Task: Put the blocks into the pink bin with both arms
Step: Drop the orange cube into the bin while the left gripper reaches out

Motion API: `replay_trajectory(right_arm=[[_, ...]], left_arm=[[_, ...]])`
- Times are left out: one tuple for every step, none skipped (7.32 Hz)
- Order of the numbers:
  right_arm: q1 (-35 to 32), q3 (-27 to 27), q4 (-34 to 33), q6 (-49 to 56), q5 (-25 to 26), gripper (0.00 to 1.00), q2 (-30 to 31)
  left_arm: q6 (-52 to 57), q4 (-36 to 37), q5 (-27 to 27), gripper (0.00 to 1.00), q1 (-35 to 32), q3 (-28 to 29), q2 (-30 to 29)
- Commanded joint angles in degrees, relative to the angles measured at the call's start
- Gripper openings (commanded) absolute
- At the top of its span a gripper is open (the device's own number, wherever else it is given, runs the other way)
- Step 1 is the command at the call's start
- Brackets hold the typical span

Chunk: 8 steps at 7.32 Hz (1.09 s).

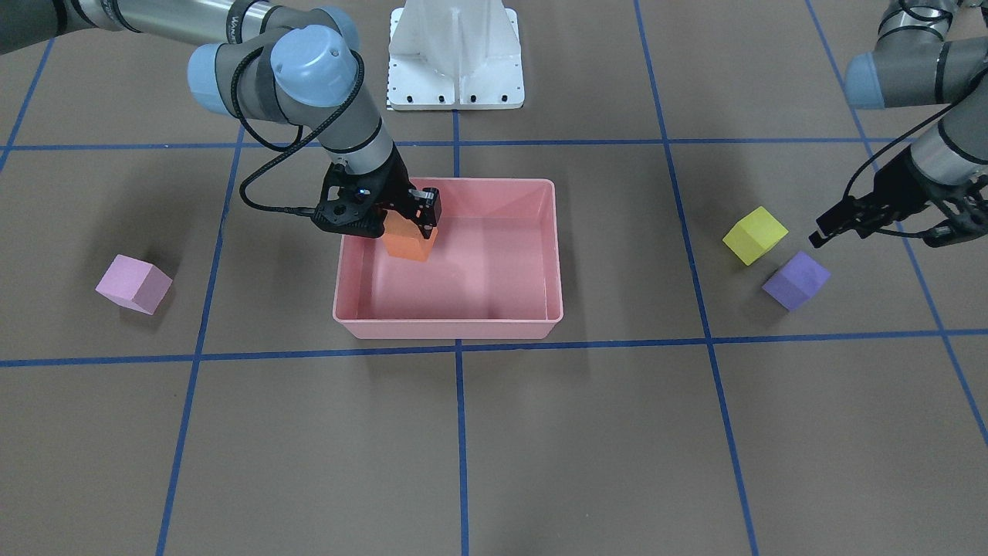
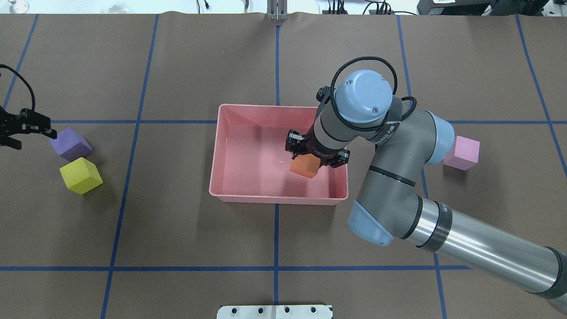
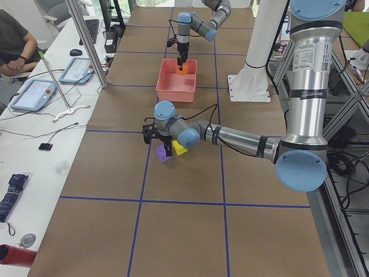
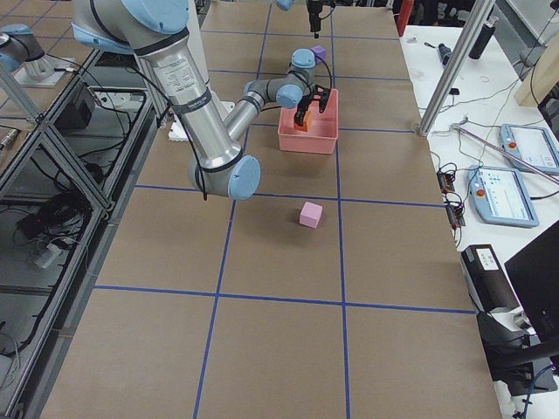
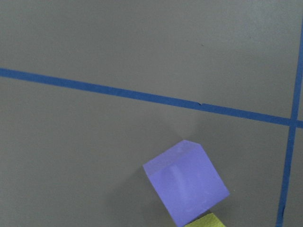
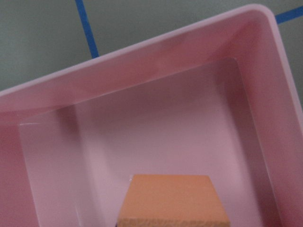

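My right gripper point(image 1: 407, 222) is shut on the orange block point(image 1: 407, 243) and holds it just above the floor of the pink bin point(image 1: 448, 328), near the bin's robot-side right corner; the right wrist view shows the block point(image 6: 173, 201) over the bin floor. My left gripper point(image 2: 27, 133) is open and empty, hovering beside the purple block point(image 2: 71, 143). The yellow block point(image 2: 80, 176) lies next to the purple one. The light pink block point(image 2: 461, 153) lies on the table right of the bin, partly behind my right arm.
The white pedestal base point(image 1: 455, 54) stands at the robot-side edge behind the bin. Blue tape lines point(image 2: 277, 230) cross the brown table cover. An operator's table with tablets point(image 4: 515, 183) runs along the far side.
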State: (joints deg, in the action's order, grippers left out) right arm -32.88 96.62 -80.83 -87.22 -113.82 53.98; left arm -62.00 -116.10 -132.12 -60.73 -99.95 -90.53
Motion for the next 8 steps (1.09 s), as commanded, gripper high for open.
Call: replay_trajectory(right_arm=[[0.2,-0.1,0.1,0.0,0.1,1.00,0.2],[0.1,0.3,0.1,0.0,0.1,1.00,0.3],[-0.1,0.3,0.2,0.0,0.2,1.00,0.3],[-0.8,0.3,0.1,0.0,0.1,1.00,0.4],[-1.8,0.3,0.2,0.0,-0.2,1.00,0.4],[-1.8,0.2,0.4,0.1,0.1,1.00,1.2],[-1.9,0.3,0.5,0.1,0.2,1.00,1.1],[-2.5,0.5,0.5,0.0,0.1,1.00,1.1]], left_arm=[[-10.9,0.0,0.5,1.00,4.8,-1.0,-1.1],[-14.2,0.1,1.2,1.00,7.6,-0.3,-2.5],[-14.5,0.3,3.3,0.99,8.7,0.0,-2.5],[-14.5,0.3,3.7,0.99,9.1,0.1,-2.0],[-14.3,0.3,4.3,0.99,9.5,0.8,-1.8],[-14.2,0.3,4.0,0.99,9.4,0.2,-1.2],[-14.2,0.3,4.0,0.99,9.5,0.4,-0.8],[-14.2,0.3,4.1,0.99,9.5,0.6,-0.3]])
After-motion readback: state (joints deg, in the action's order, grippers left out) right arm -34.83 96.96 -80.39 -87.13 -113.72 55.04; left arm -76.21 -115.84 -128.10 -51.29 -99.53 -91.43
